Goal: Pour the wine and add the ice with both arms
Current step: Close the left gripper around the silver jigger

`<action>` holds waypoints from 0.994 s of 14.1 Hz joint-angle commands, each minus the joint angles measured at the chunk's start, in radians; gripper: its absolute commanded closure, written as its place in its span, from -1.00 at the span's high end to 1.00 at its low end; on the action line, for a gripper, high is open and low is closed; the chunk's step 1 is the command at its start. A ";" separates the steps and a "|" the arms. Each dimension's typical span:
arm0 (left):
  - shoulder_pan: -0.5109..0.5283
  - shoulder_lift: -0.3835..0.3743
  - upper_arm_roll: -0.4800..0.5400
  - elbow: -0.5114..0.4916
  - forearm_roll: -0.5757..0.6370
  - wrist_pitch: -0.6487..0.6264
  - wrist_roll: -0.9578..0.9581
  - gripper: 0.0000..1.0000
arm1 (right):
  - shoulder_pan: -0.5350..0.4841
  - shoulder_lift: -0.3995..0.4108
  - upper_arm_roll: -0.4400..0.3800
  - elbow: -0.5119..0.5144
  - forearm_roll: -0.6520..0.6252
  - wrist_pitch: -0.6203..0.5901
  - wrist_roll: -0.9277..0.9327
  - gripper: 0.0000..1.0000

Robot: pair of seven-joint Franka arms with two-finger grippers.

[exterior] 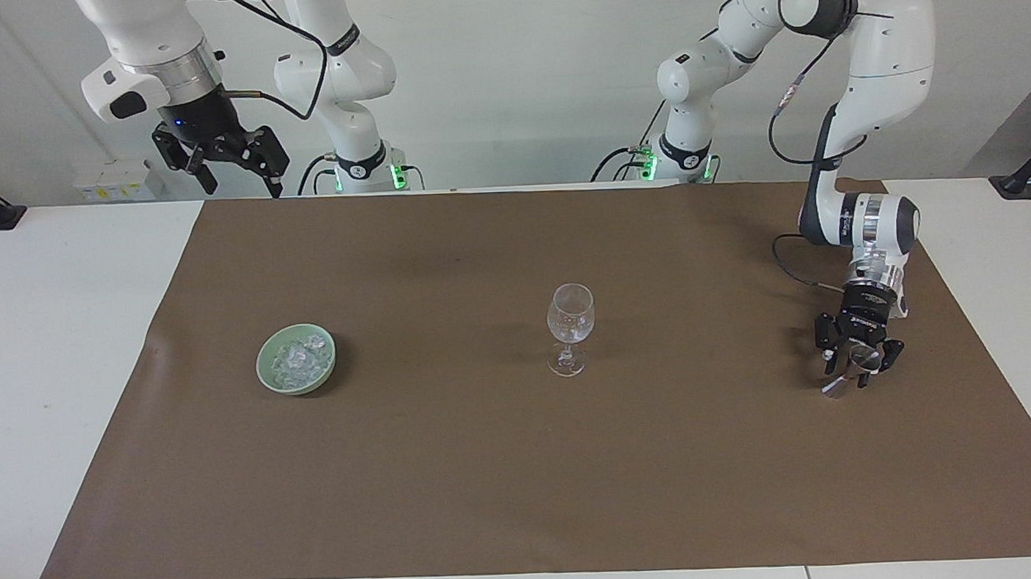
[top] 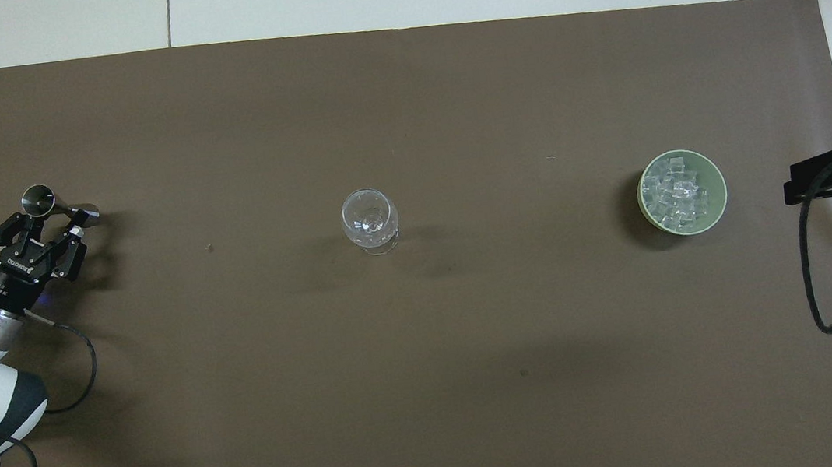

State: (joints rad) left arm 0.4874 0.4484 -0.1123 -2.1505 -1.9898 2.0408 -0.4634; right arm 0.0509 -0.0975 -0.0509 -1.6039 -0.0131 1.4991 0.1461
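Brown paper is covering the white bench (exterior: 49,362) we are looking at. Ice (exterior: 297,358) is sitting heaped in a pale green bowl (exterior: 269,374) toward the right arm's end; a clear stemmed glass (exterior: 569,326) is standing upright mid-bench. We are seeing the left end effector (exterior: 851,370) hanging low around a small metal jigger (top: 45,205) standing upright, fingers flanking it; grip we cannot tell. Right end effector (exterior: 230,176) is waiting raised, fingers spread wide, holding nothing.
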 commanded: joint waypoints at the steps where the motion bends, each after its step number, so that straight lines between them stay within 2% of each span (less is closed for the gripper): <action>1: -0.023 0.012 0.010 0.017 -0.033 0.024 0.012 0.05 | 0.003 -0.022 -0.006 -0.024 0.019 -0.002 -0.017 1.00; 14: -0.030 0.012 0.010 0.017 -0.052 0.022 0.012 -0.06 | 0.003 -0.024 -0.006 -0.024 0.019 -0.003 -0.017 1.00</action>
State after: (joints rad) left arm 0.4758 0.4485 -0.1122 -2.1502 -2.0155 2.0479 -0.4631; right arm 0.0510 -0.0975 -0.0509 -1.6039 -0.0131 1.4991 0.1460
